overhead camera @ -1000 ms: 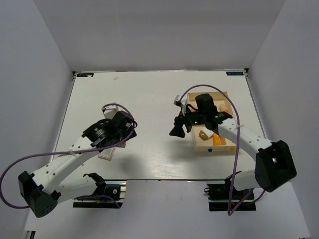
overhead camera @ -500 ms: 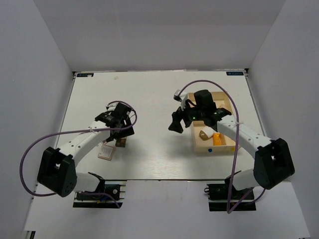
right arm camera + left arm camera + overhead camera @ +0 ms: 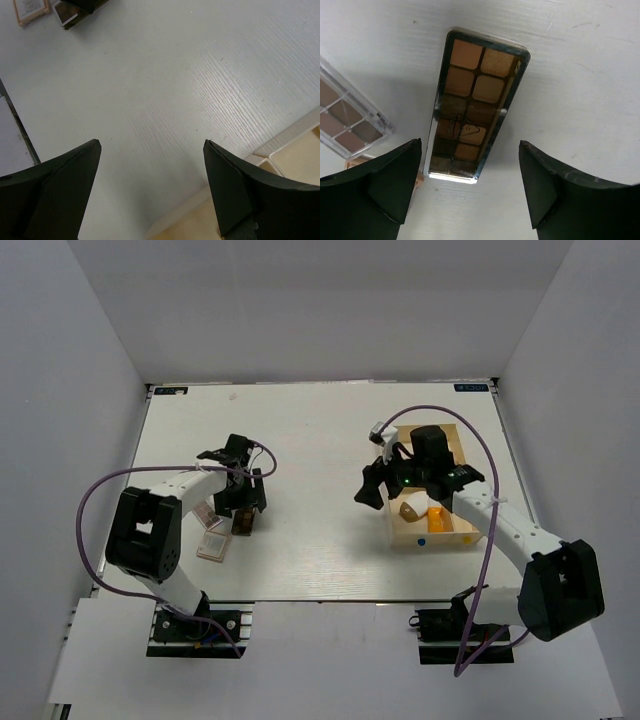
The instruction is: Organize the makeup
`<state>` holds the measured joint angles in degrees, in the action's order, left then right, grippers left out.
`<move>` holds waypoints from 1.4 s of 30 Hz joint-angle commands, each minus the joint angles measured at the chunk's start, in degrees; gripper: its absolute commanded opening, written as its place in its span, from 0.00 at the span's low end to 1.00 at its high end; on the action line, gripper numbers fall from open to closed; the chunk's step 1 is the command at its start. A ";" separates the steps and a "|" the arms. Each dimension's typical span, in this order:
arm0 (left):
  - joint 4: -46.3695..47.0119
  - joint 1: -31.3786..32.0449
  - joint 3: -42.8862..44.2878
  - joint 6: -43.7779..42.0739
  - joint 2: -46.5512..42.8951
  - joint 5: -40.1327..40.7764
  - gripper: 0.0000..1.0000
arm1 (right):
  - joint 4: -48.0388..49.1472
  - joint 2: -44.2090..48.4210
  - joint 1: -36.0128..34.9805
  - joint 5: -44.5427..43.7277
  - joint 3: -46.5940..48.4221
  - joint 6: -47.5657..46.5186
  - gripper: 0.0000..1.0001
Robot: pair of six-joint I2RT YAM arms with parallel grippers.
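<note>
The brown eyeshadow palette (image 3: 477, 107) lies flat on the white table, straight below my left gripper (image 3: 470, 195), which is open and empty above its near end. In the top view the palette (image 3: 241, 525) sits just under that gripper (image 3: 243, 502). A clear-cased palette (image 3: 347, 120) lies to its left. The square pinkish compact (image 3: 214, 546) lies beside them. My right gripper (image 3: 368, 492) is open and empty, hovering over bare table left of the pale wooden box (image 3: 405, 539). Its fingers (image 3: 60, 185) frame empty table. The teardrop sponge (image 3: 409, 509) and orange tube (image 3: 441, 521) lie in the box.
The box rim (image 3: 290, 142) shows at the right wrist view's lower right. The compact (image 3: 32, 10) and palette (image 3: 67, 14) show at that view's top left. Purple cables loop over both arms. White walls enclose the table on three sides.
The left arm has folded in, its gripper staying over the brown palette. The right gripper has moved right, closer to the wooden box.
</note>
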<state>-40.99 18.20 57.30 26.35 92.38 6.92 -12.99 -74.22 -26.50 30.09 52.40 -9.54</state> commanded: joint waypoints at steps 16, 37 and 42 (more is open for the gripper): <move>8.64 1.22 1.67 -4.81 -1.23 -20.93 0.43 | -1.95 5.74 7.07 -2.12 -0.20 2.50 0.84; 30.79 26.27 41.99 15.22 26.16 -44.80 0.32 | 6.40 25.43 23.06 -32.89 -3.45 9.10 0.00; 35.18 31.54 56.08 22.86 36.19 -45.68 0.30 | 5.88 27.72 24.48 -33.16 -4.06 10.68 0.00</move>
<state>-11.25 47.31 107.70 42.78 128.57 -35.81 -9.69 -47.77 -2.83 -0.51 49.43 -0.89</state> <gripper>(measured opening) 0.636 0.014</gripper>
